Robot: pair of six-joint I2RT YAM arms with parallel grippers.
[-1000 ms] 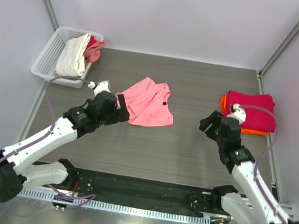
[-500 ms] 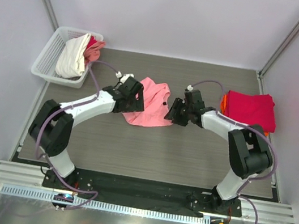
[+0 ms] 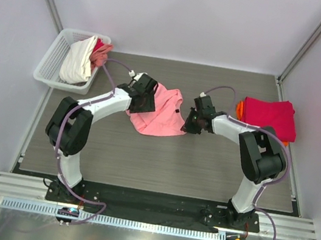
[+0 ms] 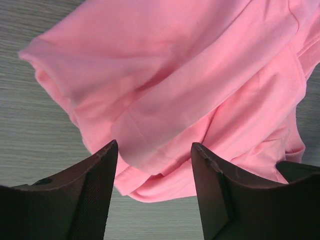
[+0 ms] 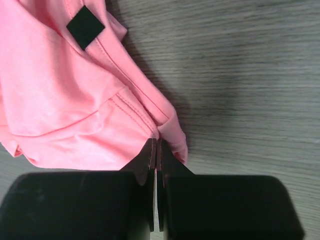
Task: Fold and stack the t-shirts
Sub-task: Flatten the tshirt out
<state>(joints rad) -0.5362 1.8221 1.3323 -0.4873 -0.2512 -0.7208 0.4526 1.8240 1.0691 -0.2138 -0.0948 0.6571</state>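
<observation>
Top external: we have a crimson cloth t-shirt (image 3: 269, 115) folded over an orange one (image 3: 239, 112) far right. Our right gripper (image 3: 186, 125) pinches the crumpled salmon-pink cloth t-shirt (image 3: 162, 117) by its hem, and our left gripper (image 3: 141, 105) has its jaws apart astride it. The shirts (image 3: 79, 60) in the white plastic lattice basket (image 3: 48, 64) wait unfolded.

White arm links (image 3: 104, 106), black joints (image 3: 70, 124), mauve cables (image 3: 117, 63), dark wedge-shaped tool fingers (image 4: 85, 200), perhaps ribbed

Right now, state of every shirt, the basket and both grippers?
salmon-pink t-shirt: unfolded, rumpled.
crimson t-shirt: folded, top of the stack.
orange t-shirt: folded, under the crimson one.
basket: upright, holding shirts.
white t-shirt: unfolded, lying inside the basket.
coral-pink t-shirt: bunched in the basket.
left gripper: open, jaws straddling the salmon-pink cloth.
right gripper: shut on the salmon-pink shirt's edge.
</observation>
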